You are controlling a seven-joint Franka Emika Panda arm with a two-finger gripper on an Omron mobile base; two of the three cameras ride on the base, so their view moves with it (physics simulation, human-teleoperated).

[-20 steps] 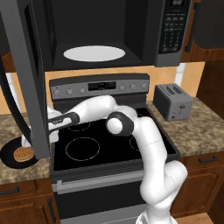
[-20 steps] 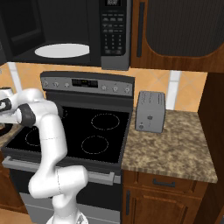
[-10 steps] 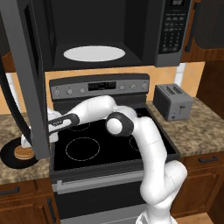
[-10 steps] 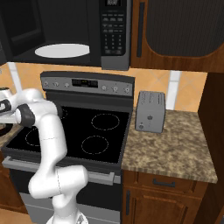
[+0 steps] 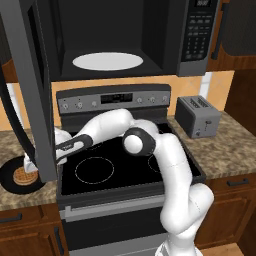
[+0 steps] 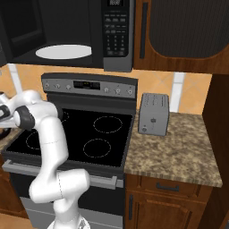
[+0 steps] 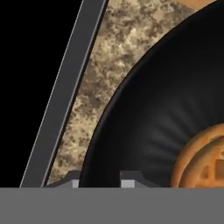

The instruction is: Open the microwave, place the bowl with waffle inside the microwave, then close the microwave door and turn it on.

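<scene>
Clearly the step in hand is taking hold of the bowl (image 5: pixel 21 176), since the microwave (image 5: pixel 125 40) already stands open. From the left base view, the door (image 5: pixel 31 85) is swung out toward the camera at about 9 o'clock of the cavity, and its lower edge hides the hand (image 5: pixel 29 162) just above the bowl's rim. The bowl sits on the bench (image 5: pixel 15 197) at 9 o'clock of the stove (image 5: pixel 115 165), with the waffle (image 5: pixel 24 176) lying in it. The turntable (image 5: pixel 107 61) is bare and waiting.

From the right base view, the arm bends away to 9 o'clock past the stove and the wrist leaves the frame there; the toaster (image 6: pixel 153 114) stands well apart at 3 o'clock and is no obstacle.

From the hand view, the two tips (image 7: pixel 74 183) rise at 6 o'clock with the bowl's rim running up between them, one tip over the speckled bench and one over the black inner wall. The waffle lies at 4 o'clock, apart from the tips. The jaws stand apart astride the rim; I cannot tell whether they touch it.

To do this well, I judge the hand should settle so the rim sits deep between the tips, close squarely on the wall without pinching the waffle, then lift level and back out from under the door before rising toward the cavity.
</scene>
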